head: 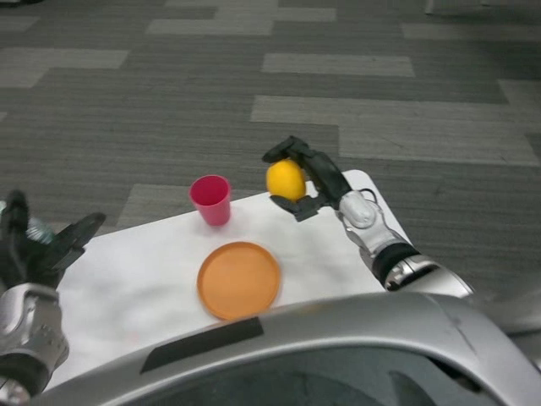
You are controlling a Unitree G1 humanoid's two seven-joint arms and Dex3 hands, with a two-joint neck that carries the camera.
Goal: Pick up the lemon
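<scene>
biggest thing here is the grey patterned carpet floor [169,101] taking up the whole top half. then the white bench [135,279], running at an angle with its far corner off to the right.

on the bench there's an orange plate [239,280] lying flat near the front, and behind it, a bit to the left, a pink cup [210,200] standing upright close to the back edge. the two aren't touching.

the right robot hand [306,183] is out over the far right part of the bench with its black fingers wrapped around the lemon [286,179], one finger curling over the top and others under it. the lemon looks lifted clear of the bench surface, sitting just right of the cup and above it in the view.

the left robot hand [38,245] is down at the left edge near the bench end, fingers spread apart and nothing in them. something small sits behind it, too hidden to tell what.
</scene>
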